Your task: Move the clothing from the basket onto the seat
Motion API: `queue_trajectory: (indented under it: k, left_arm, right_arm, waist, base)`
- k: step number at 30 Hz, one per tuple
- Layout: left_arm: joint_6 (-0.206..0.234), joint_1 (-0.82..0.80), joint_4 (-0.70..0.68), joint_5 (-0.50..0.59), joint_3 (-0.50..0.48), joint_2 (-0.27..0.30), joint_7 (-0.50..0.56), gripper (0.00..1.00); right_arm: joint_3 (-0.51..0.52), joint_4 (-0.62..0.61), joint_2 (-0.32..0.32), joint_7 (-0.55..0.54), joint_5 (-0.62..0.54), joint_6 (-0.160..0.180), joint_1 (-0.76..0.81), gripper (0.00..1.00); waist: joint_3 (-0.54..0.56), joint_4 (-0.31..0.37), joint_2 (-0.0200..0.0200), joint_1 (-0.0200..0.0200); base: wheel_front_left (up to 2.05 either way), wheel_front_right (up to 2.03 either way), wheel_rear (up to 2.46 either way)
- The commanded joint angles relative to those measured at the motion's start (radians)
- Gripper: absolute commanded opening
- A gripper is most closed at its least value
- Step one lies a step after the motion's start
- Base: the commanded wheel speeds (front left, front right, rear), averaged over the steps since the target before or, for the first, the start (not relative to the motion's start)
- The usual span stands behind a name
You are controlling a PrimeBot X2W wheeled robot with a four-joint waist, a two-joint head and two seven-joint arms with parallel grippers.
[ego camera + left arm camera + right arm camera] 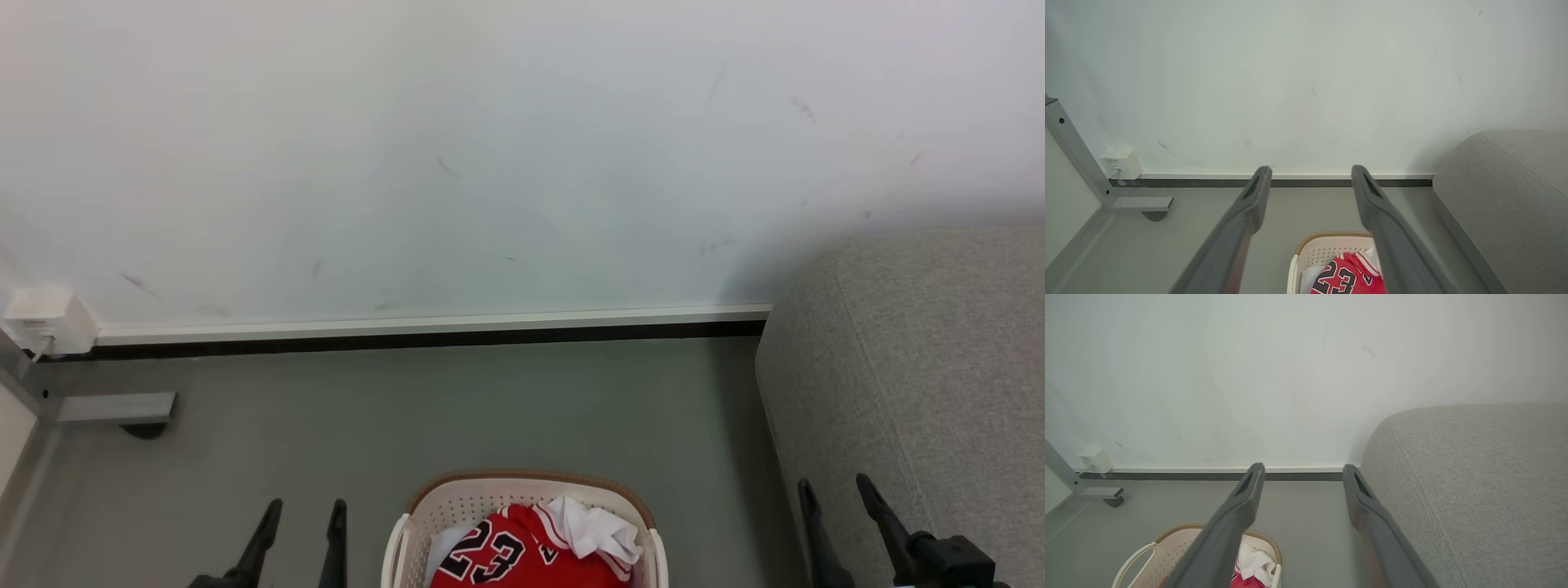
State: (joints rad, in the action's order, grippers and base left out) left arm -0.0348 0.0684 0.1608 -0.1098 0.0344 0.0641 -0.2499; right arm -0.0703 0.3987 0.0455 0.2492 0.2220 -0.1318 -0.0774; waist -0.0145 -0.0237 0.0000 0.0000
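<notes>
Grey floor (490,408) by a pale wall (490,147). The left gripper (306,508) at 7 o'clock and the right gripper (834,483) at 5 o'clock have jaws spread wide, holding nothing.

A: Containers and furniture?
B: One basket (522,478); one seat (922,367); one wall box (49,320).
A: Clothing?
B: One red "23" garment (506,559) and one white cloth (596,527); further pieces cannot be counted.
A: Grippers?
B: Two: left gripper (307,506), right gripper (834,484), two fingers (258,543) each.
</notes>
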Motion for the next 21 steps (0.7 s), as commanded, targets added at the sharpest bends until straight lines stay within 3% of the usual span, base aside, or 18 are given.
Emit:
queue_trajectory:
  k: [1,21]
  left_arm:
    - [-0.003,0.008,0.002,0.03,-0.006,0.0,-0.008,1.0]
    - [-0.026,0.009,0.019,0.063,-0.024,-0.011,-0.015,1.0]
  right_arm:
    - [0.0,0.004,0.008,0.01,-0.019,0.002,0.004,1.0]
    - [-0.001,0.013,0.008,0.017,-0.014,0.002,0.001,1.0]
  waist:
    - [0.0,0.0,0.0,0.0]
    - [-0.004,0.008,0.0,0.0]
  base:
    - [0.0,0.0,0.0]
    - [0.0,0.0,0.0]
